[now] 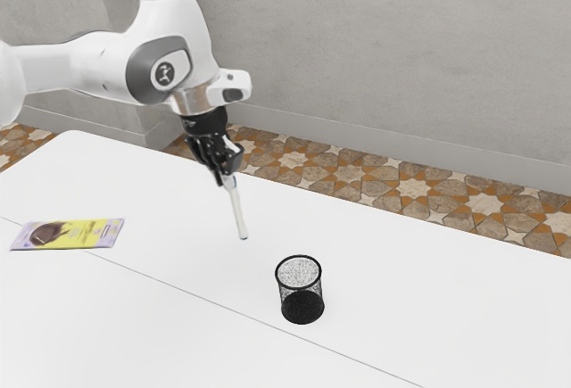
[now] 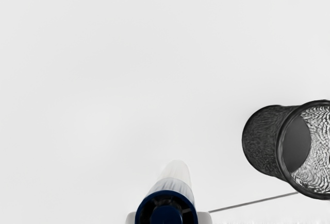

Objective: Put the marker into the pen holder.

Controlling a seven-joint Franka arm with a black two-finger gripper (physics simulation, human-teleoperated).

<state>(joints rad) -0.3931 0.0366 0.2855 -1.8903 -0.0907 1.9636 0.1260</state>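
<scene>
And there it was, the pincer (image 1: 227, 177) clamped on the marker (image 1: 238, 214), one finger to each side! The marker hung over the white tabletop (image 1: 178, 334), slightly tilted, dark blue end up, pale body pointing down, lower end toward the exterior view's right. And the pen holder (image 1: 302, 306)? Upright, black mesh, open at the top, near the marker but apart from it! Over at the exterior view's left, a yellow-and-lilac packet (image 1: 85, 231) lay flat.

Exterior view, beside the arm (image 1: 89, 67), and closer wrist view both look down at pen holder (image 1: 302, 300).
</scene>
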